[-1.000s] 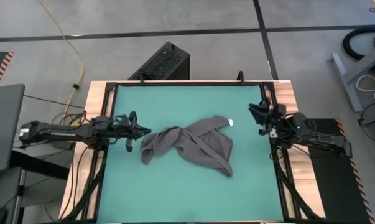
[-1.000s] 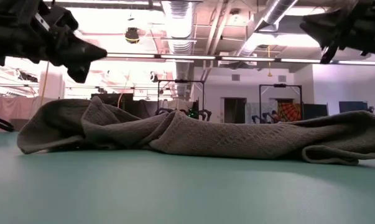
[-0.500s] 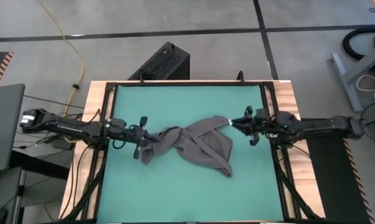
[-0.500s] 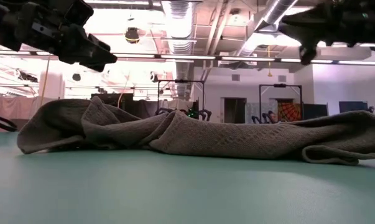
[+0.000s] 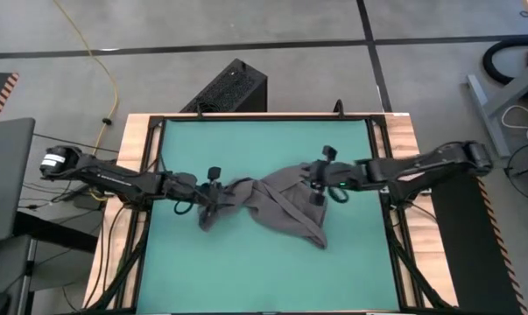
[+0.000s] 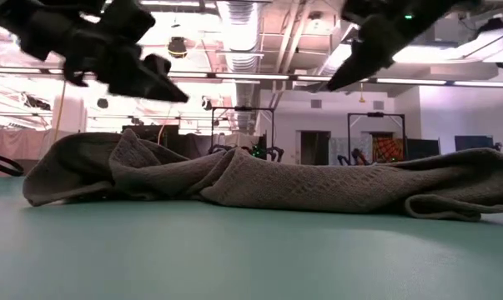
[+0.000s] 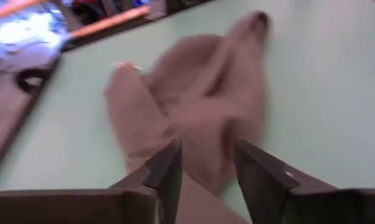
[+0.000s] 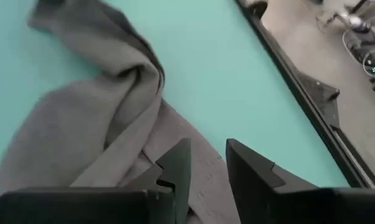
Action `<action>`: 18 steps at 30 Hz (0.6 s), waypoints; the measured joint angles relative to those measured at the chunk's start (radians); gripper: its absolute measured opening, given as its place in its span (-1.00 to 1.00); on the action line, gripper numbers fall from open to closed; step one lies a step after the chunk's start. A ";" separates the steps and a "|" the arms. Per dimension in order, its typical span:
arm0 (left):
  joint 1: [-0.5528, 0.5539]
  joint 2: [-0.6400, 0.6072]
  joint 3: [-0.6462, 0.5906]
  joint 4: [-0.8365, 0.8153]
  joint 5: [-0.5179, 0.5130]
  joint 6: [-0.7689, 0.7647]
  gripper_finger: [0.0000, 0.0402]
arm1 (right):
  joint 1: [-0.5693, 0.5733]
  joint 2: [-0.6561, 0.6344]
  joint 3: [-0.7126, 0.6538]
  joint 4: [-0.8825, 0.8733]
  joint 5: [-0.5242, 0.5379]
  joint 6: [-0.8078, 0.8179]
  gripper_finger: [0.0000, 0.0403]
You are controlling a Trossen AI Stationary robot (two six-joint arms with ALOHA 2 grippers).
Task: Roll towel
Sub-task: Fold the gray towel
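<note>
We hover over the crumpled towel point(image 5: 272, 203).
Left gripper point(image 5: 216, 185) and right gripper point(image 5: 321, 175), fingers parted and empty, sit above its two ends mid-table.

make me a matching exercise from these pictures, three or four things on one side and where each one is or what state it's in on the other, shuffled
Things:
1. dark grey soft cloth towel
2. left gripper
3. right gripper
4. green table mat

Places or states:
A. over the towel's right part, jaws apart
B. crumpled, not rolled
C. lies flat under the towel
D. over the towel's left end, jaws apart

Pairs: 1-B, 2-D, 3-A, 4-C
</note>
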 joint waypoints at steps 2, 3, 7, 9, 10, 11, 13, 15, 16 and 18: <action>0.000 0.013 0.038 -0.006 -0.056 0.006 -0.22 | 0.000 0.066 0.058 -0.032 0.000 -0.020 -0.30; 0.000 0.017 0.059 -0.017 -0.074 0.004 -0.18 | 0.000 0.099 0.088 -0.041 -0.001 -0.034 -0.27; 0.000 0.019 0.126 -0.179 -0.076 -0.043 -0.08 | 0.002 0.204 0.209 -0.121 -0.011 -0.076 -0.14; 0.000 0.019 0.140 -0.249 -0.064 -0.061 -0.07 | 0.002 0.251 0.275 -0.185 -0.016 -0.082 -0.07; 0.000 0.019 0.141 -0.277 -0.061 -0.066 -0.07 | 0.002 0.271 0.304 -0.220 -0.017 -0.082 -0.03; 0.000 0.019 0.141 -0.301 -0.063 -0.066 -0.07 | 0.002 0.293 0.332 -0.259 -0.017 -0.082 0.00; 0.000 0.020 0.140 -0.325 -0.076 -0.071 -0.07 | 0.002 0.330 0.382 -0.327 -0.018 -0.083 0.07; 0.000 0.019 0.140 -0.320 -0.086 -0.087 -0.07 | 0.001 0.364 0.424 -0.402 -0.019 -0.083 0.12; 0.000 0.019 0.140 -0.318 -0.091 -0.092 -0.07 | 0.001 0.378 0.441 -0.437 -0.019 -0.083 0.13; 0.000 0.019 0.140 -0.311 -0.092 -0.096 -0.07 | 0.001 0.401 0.464 -0.501 -0.019 -0.075 0.14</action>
